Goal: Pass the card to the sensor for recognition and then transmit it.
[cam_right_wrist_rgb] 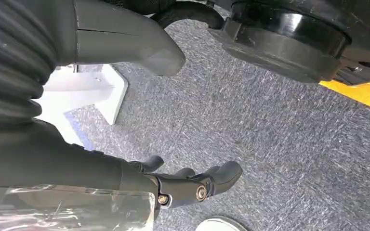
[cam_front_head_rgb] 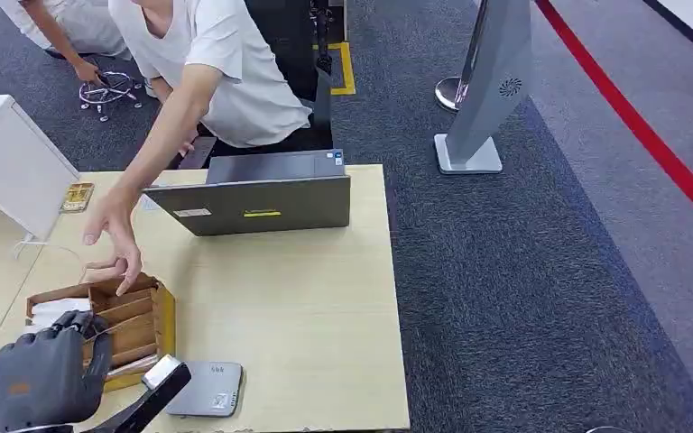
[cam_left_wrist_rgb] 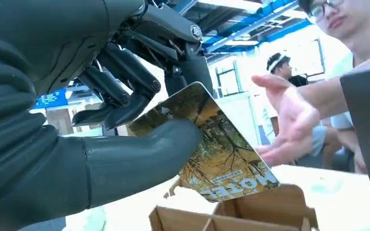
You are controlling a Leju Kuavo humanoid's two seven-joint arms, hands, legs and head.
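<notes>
Head view: the left hand (cam_front_head_rgb: pixel 47 372) sits at the table's (cam_front_head_rgb: pixel 307 316) 7 o'clock corner, fingers curled inward over the near end of the wooden box (cam_front_head_rgb: pixel 131 320). From behind, what they hold cannot be told. The grey sensor (cam_front_head_rgb: pixel 206 388) lies flat just at 3 o'clock of the hand, near the table's front edge. A person's hand (cam_front_head_rgb: pixel 113 236) reaches down from 12 o'clock, fingertips above the box's far rim. A laptop (cam_front_head_rgb: pixel 262 194) stands behind, at 1 o'clock of the box.

Left wrist view: the thumb (cam_left_wrist_rgb: pixel 139 151) presses the card (cam_left_wrist_rgb: pixel 212 144) against the dark fingers (cam_left_wrist_rgb: pixel 125 91), a pinch at one corner. Most of the card sticks out past the fingertips, free in the air above the box (cam_left_wrist_rgb: pixel 231 214). Its long axis runs slantwise, away from the palm and downward toward the box; its printed face is turned to the camera. The person's open hand (cam_left_wrist_rgb: pixel 284 120) hovers just beyond the card, apart from it.

Right wrist view: the right hand (cam_right_wrist_rgb: pixel 192 183) hangs over grey carpet (cam_right_wrist_rgb: pixel 279 144), fingers loosely bent, apart from the thumb, holding nothing.
</notes>
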